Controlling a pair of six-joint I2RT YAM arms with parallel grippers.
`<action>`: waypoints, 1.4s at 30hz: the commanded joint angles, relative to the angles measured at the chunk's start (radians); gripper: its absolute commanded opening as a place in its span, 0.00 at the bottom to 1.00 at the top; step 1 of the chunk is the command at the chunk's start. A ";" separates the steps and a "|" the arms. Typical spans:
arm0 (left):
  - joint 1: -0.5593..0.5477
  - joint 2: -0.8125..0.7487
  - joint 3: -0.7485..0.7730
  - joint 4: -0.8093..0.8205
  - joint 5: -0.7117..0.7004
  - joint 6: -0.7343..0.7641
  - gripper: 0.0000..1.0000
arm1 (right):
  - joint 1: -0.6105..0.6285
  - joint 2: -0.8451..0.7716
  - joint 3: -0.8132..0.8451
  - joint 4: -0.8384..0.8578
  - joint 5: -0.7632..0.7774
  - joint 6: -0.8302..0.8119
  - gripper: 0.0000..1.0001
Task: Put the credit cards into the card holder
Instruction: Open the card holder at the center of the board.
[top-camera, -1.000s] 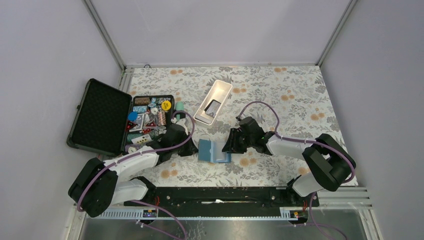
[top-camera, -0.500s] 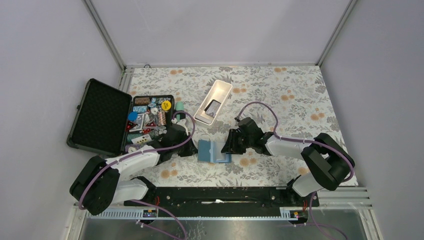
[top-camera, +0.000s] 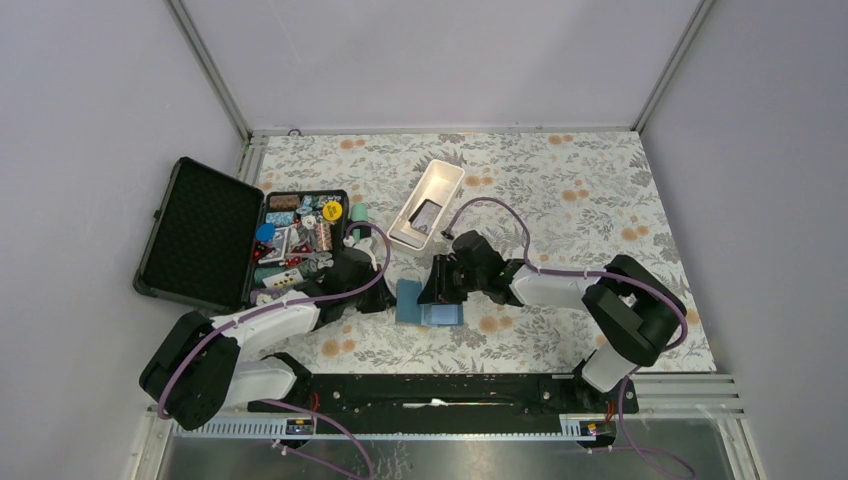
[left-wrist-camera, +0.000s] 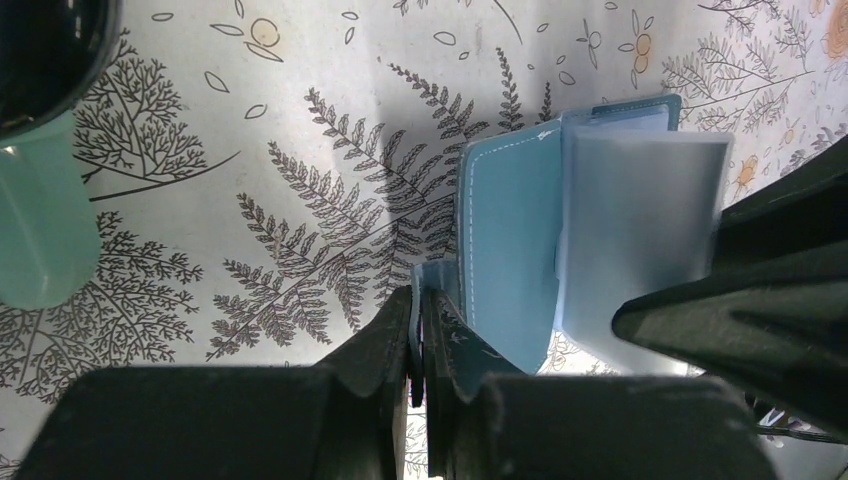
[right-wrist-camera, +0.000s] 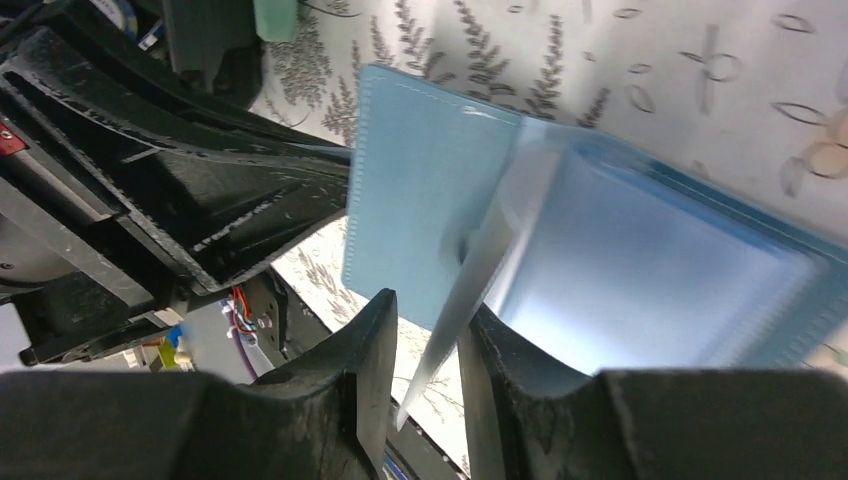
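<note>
The teal-blue card holder (top-camera: 418, 304) lies open on the flowered cloth between the two arms. My left gripper (top-camera: 388, 298) is shut on its snap tab at the left edge; in the left wrist view the tab sits pinched between the fingertips (left-wrist-camera: 415, 330) beside the cover (left-wrist-camera: 505, 260). My right gripper (top-camera: 433, 292) is over the holder's right half. In the right wrist view a pale blue inner page (right-wrist-camera: 490, 255) stands on edge between its jaws (right-wrist-camera: 430, 345), leaning on the right finger with a gap to the left one. A grey credit card (top-camera: 425, 213) lies on a dark one in the white tray (top-camera: 440, 180).
A black foam-lined case (top-camera: 200, 235) stands open at the left, with a compartment of colourful trinkets (top-camera: 300, 235) beside it. A teal cylinder (top-camera: 357, 215) lies between the trinkets and the white tray, and shows at the left edge of the left wrist view (left-wrist-camera: 40, 220).
My right gripper has slid left over the card holder and its jaws have narrowed slightly around the inner page. The left gripper has kept its hold without moving.
</note>
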 joint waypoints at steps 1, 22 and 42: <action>0.005 0.004 0.024 0.063 0.017 0.002 0.00 | 0.042 0.050 0.076 0.046 -0.007 0.002 0.35; 0.005 0.021 0.019 0.062 -0.017 0.013 0.00 | 0.052 -0.240 0.100 -0.272 0.299 -0.079 0.55; 0.005 0.022 0.018 0.067 -0.004 0.016 0.00 | 0.020 -0.234 -0.070 -0.321 0.398 -0.035 0.34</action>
